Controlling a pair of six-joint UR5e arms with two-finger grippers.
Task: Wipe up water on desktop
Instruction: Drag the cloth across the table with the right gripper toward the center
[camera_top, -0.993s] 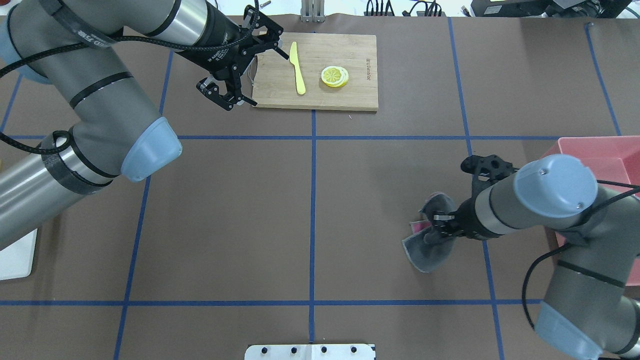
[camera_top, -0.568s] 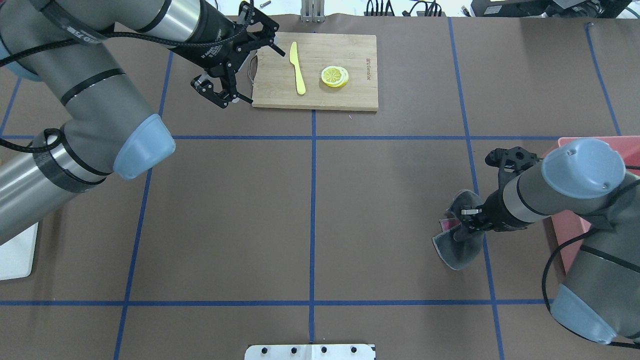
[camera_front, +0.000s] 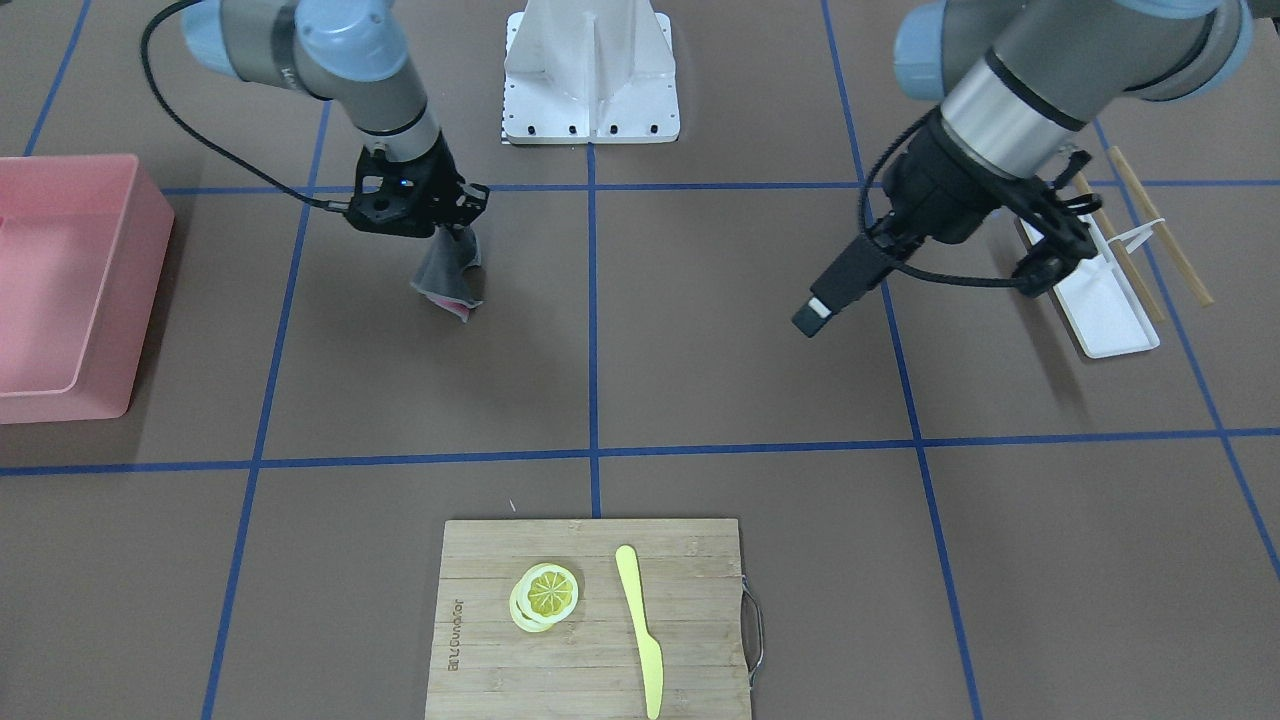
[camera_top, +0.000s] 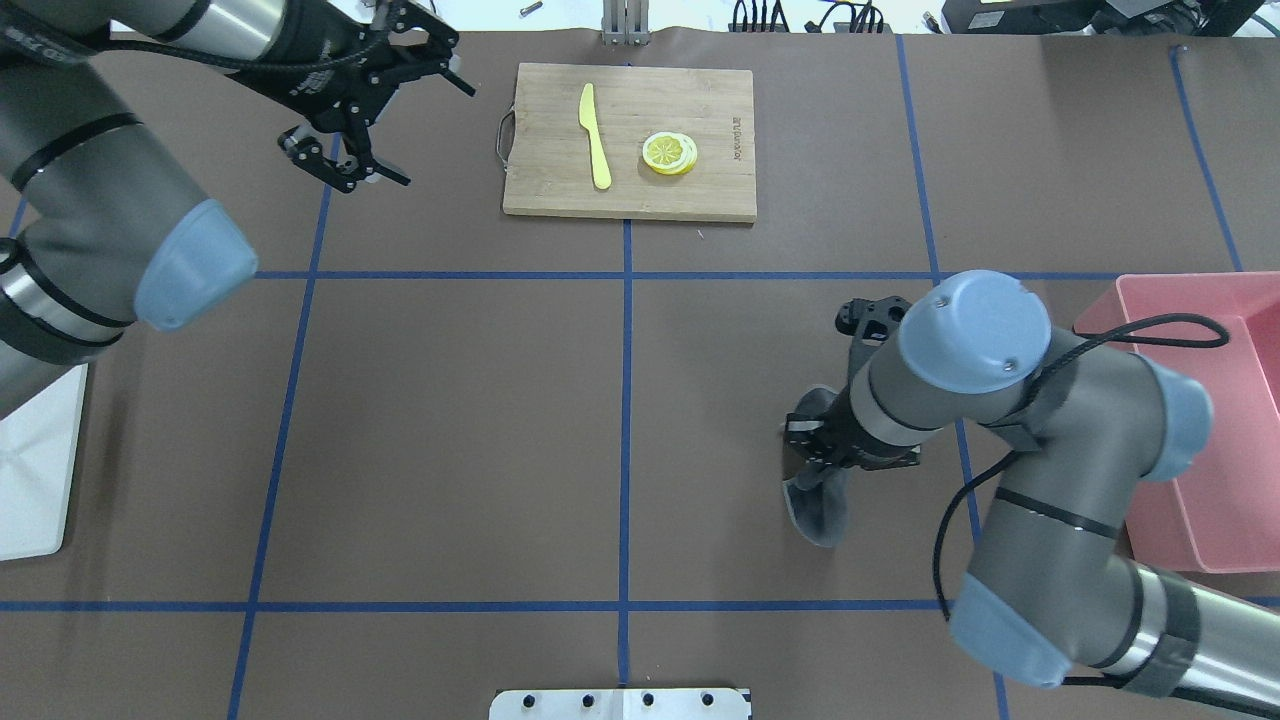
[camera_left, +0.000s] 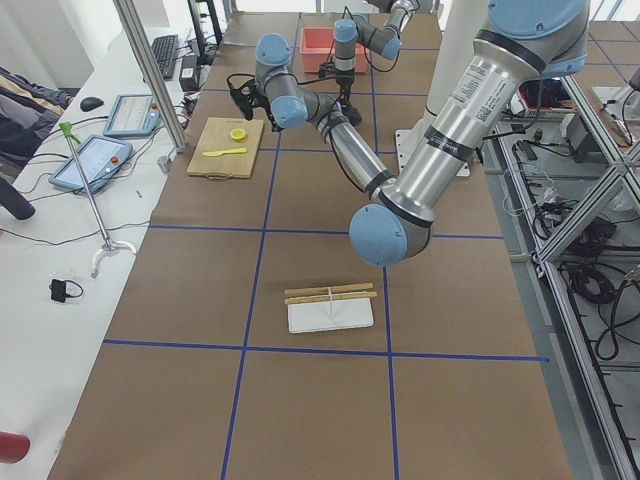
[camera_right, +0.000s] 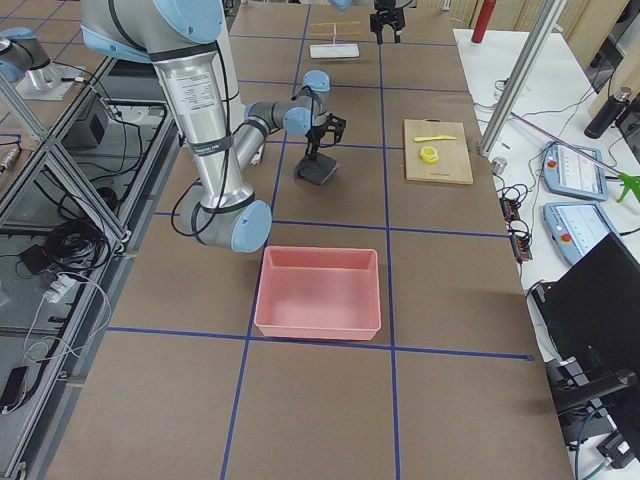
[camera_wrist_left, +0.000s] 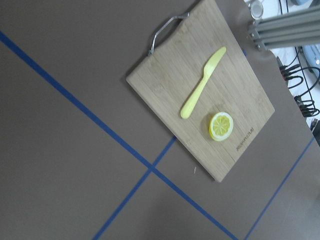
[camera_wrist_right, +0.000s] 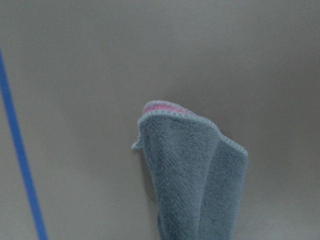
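Observation:
The brown desktop with blue tape lines fills the views; I see no water on it. My right gripper is shut on a grey cloth with a pink side, right of the centre line. The cloth hangs folded below the gripper, its lower end at or just above the tabletop. The right wrist view shows only the cloth over brown surface with a blue tape line at the left. My left gripper is open and empty, held above the table at the far left, left of the cutting board.
A bamboo cutting board at the far centre holds a yellow knife and a lemon slice. A pink bin stands at the right edge. A white tray with wooden sticks lies on the left side.
My right gripper swung the cloth to the right, then back left past its starting spot. My left arm drew back to the left, away from the cutting board, still open.

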